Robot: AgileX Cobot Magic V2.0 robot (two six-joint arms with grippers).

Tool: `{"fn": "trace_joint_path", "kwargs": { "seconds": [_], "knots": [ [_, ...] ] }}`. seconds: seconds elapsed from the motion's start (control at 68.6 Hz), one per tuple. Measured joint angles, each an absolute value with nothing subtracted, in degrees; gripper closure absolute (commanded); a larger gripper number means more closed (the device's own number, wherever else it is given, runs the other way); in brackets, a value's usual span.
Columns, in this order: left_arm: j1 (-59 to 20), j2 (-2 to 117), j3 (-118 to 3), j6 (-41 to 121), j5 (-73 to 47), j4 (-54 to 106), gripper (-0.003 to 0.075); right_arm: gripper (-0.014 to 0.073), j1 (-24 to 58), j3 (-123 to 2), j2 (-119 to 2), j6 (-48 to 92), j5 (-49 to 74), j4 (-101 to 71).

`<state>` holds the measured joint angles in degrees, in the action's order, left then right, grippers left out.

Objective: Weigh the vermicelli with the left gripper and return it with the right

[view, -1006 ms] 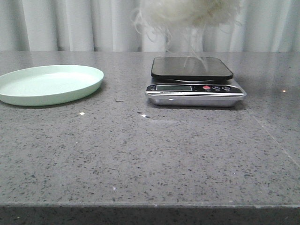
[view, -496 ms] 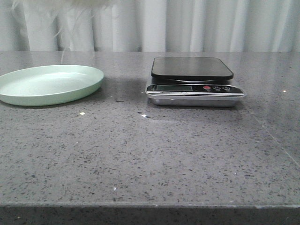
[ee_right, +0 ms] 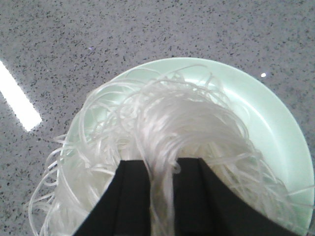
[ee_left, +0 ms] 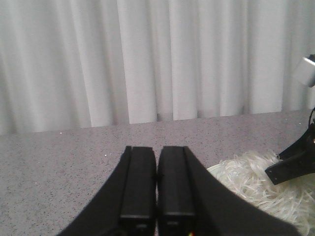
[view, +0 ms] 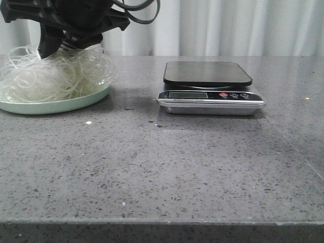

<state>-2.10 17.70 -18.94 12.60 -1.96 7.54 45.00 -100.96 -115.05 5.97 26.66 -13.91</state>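
Carried across from above the black-topped steel kitchen scale [view: 210,87], the fluffy whitish vermicelli [view: 55,77] now rests on the pale green plate [view: 76,104], directly beneath the right gripper [ee_right: 162,184], jaws still pinching strands, while the left gripper [ee_left: 156,196] sits closed and empty nearby.

staged lab-like test bench: speckled grey countertop [view: 177,167], white curtain backdrop [view: 228,25], kitchen scale [view: 210,88]

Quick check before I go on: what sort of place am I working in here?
Likely a staged kitchen-style test bench: a speckled grey stone counter, a digital kitchen scale, a pale green plate of vermicelli, and white curtains behind.
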Motion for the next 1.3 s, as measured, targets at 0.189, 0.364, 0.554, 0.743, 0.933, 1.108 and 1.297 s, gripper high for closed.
{"fn": "trace_joint_path", "kwargs": {
  "seconds": [0.189,0.364,0.554,0.743,0.933,1.108,1.297],
  "knots": [
    [-2.1,17.7,-18.94,12.6,-1.96,7.54,0.0584,0.0439,45.0,-101.07,-115.11,5.97,26.36,-13.91],
    [-2.1,17.7,-18.94,12.6,-1.96,7.54,0.0584,0.022,45.0,-101.07,-115.11,5.97,26.36,-13.91],
    [-2.1,17.7,-18.94,12.6,-1.96,7.54,0.0584,-0.002,45.0,-101.18,-114.84,5.97,25.97,-13.91],
    [-2.1,17.7,-18.94,12.6,-1.96,7.54,0.0584,-0.0018,43.9,-101.66,-110.89,5.97,25.97,-13.8],
    [-2.1,17.7,-18.94,12.6,-1.96,7.54,0.0584,0.0091,39.57,-101.84,-103.34,5.97,28.03,-13.8],
    [-2.1,17.7,-18.94,12.6,-1.96,7.54,0.0584,0.0319,32.23,-101.84,-95.5,5.97,33.4,-13.8],
    [-2.1,17.7,-18.94,12.6,-1.96,7.54,0.0584,0.0445,23.41,-101.84,-89.09,5.97,40.42,-11.92]
  ]
}}
